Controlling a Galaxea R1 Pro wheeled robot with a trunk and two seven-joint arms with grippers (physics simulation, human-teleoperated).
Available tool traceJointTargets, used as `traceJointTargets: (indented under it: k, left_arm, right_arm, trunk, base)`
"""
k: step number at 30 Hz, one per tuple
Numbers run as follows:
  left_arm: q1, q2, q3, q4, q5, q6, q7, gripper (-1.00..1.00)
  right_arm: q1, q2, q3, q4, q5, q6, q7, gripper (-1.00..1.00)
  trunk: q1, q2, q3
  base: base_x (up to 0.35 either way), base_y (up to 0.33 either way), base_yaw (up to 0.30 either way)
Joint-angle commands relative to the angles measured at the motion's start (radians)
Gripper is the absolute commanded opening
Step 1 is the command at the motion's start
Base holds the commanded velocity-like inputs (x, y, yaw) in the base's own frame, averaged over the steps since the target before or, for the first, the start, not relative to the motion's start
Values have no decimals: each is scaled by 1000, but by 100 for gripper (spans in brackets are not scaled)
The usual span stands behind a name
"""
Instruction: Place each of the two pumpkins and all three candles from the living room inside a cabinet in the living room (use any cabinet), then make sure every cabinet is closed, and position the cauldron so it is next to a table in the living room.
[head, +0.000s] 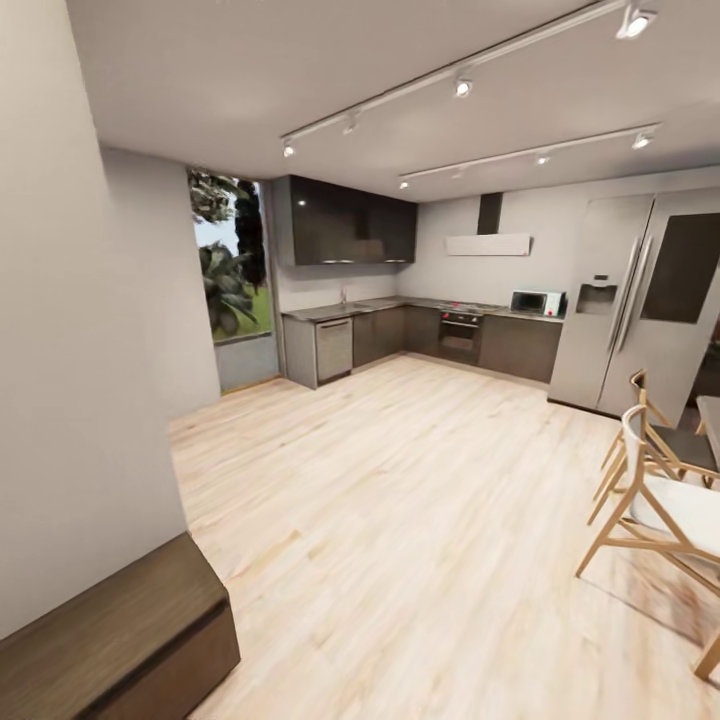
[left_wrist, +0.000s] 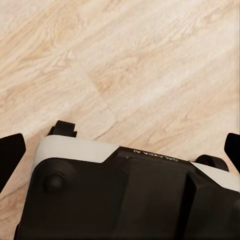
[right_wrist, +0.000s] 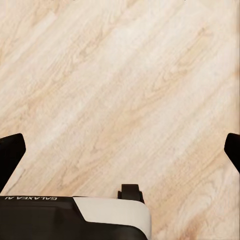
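Wood floor (left_wrist: 150, 60) beneath spread, empty jaws.

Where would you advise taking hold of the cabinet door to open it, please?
No handle shows on the cabinet, and I cannot make out door seams. The likeliest hold is the panel's upper edge, at the dark gap running under the top. Come from the open floor side, since the wall backs it, hooking a fingertip into the gap and pulling outward.
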Motion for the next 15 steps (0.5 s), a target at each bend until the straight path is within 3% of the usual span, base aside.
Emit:
traceJointTargets:
  k: [1, 8, 15]
  left_arm:
    - [0, 0, 5, 3, 3, 6, 0, 100]
    - [0, 0, 5, 10, 2, 6, 0, 100]
    - [0, 0, 5, 10, 2, 6, 0, 100]
  right_arm:
    - [0, 0, 0, -1, 1, 3, 0, 100]
    - [0, 0, 0, -1, 1, 3, 0, 100]
    - [0, 0, 0, -1, 1, 3, 0, 100]
  trunk:
    - [0, -1, -2]
    - [0, -1, -1]
    - [0, -1, 1]
  base:
    - [37, -281, 124]
    - [-2, -292, 238]
    - [-116, -292, 263]
